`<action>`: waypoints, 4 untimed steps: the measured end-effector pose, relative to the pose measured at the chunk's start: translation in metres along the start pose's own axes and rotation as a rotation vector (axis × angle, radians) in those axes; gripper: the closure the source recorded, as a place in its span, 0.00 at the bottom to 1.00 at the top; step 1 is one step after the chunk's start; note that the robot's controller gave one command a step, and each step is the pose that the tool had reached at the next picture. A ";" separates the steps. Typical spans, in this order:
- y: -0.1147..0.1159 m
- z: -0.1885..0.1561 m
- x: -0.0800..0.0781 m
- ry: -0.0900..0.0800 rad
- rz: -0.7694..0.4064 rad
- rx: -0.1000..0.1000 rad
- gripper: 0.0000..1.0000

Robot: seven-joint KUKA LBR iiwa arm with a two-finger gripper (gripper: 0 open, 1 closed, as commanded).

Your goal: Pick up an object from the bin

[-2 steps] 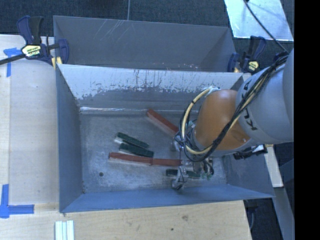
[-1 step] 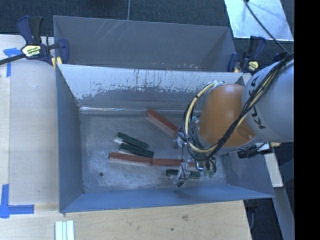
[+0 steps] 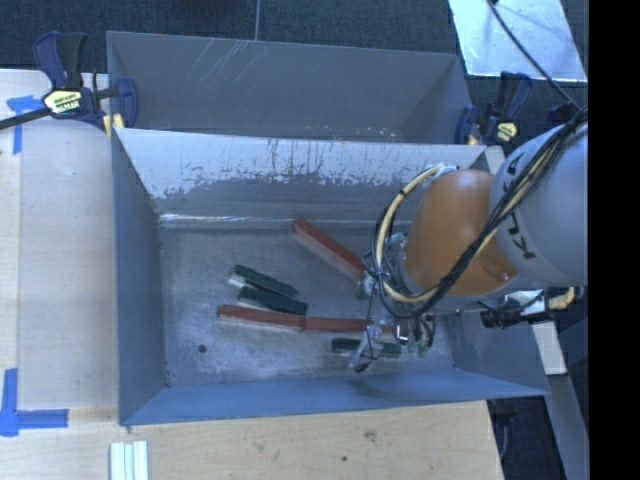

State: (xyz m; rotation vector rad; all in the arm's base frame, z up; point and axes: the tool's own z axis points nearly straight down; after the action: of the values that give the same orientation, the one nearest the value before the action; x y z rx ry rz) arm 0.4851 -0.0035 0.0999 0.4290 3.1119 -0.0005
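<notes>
Bin [image 3: 138, 268]: grey metal, one, with a few loose things spread on its floor.
Brown sticks [image 3: 326, 248]: two; one lies slanted near the back wall, the other [image 3: 262, 316] lies flat towards the front, and I cannot tell if it is one piece or two.
Dark green bars [image 3: 268, 286]: two, side by side, just behind the front stick.
Small dark piece [image 3: 345, 345]: one, at the front right, just beside the gripper.
Gripper [image 3: 374, 351]: low over the front right floor; cannot tell whether spread or closed.

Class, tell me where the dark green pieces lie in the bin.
In the camera view, the dark green pieces lie near the middle, left of the gripper, just behind the long brown stick.
</notes>
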 end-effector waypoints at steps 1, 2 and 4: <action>0.006 0.031 0.004 0.002 0.065 0.000 0.00; 0.006 0.031 0.004 0.001 0.064 0.000 0.00; 0.006 -0.021 0.002 -0.006 0.060 -0.002 1.00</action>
State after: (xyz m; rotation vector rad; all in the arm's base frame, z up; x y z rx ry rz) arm 0.4850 0.0025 0.1210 0.5203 3.0911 0.0013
